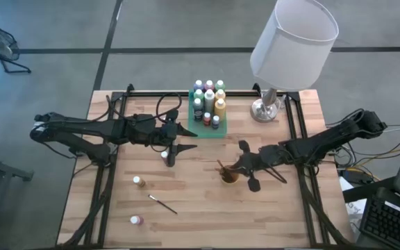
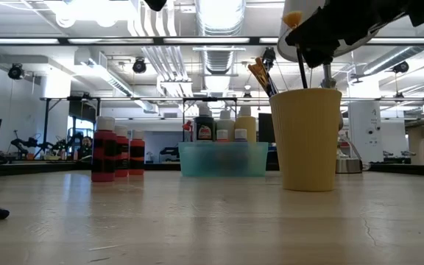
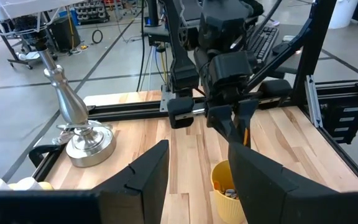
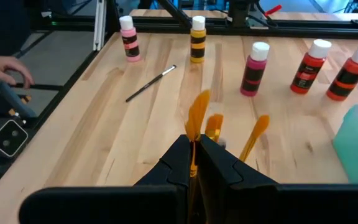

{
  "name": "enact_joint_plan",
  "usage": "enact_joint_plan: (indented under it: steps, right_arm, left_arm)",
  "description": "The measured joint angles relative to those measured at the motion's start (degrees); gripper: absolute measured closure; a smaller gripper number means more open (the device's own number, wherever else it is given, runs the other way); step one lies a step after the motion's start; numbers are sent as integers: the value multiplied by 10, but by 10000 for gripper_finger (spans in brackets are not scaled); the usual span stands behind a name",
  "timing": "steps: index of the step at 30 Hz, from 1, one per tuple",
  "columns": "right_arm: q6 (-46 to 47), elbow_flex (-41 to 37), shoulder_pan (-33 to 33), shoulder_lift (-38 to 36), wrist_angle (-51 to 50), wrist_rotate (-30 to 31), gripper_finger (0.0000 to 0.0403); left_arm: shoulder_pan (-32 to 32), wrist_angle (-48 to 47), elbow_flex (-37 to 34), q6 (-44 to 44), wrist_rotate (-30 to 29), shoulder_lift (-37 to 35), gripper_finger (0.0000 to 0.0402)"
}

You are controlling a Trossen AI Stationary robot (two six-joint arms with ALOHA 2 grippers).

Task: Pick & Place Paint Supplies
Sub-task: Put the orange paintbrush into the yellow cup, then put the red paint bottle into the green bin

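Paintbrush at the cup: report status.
Right gripper shut on paintbrush above yellow cup. Left gripper open, idle near green tray. Nothing blocking.

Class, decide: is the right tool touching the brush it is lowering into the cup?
Touching. The right wrist view shows the right tool shut on the brush, its dark fingers pinching the handle with no gap.

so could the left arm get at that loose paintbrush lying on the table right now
Probably yes. The paintbrush lies alone on bare wood on the left arm's side, with only two small bottles nearby, neither touching it. The left pincer is open with nothing seen in it, and nothing stands between them.
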Motion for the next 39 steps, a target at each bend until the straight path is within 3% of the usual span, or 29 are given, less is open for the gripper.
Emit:
enact_joint_plan:
  steps: [17,39]
  right_arm:
    - [8,-38,-1,0,34,10,377]
    - [15,-39,-2,-8,28,9,209]
  left_arm:
    - [0,0,0,0,0,0,229]
    - [0,0,0,0,0,0,230]
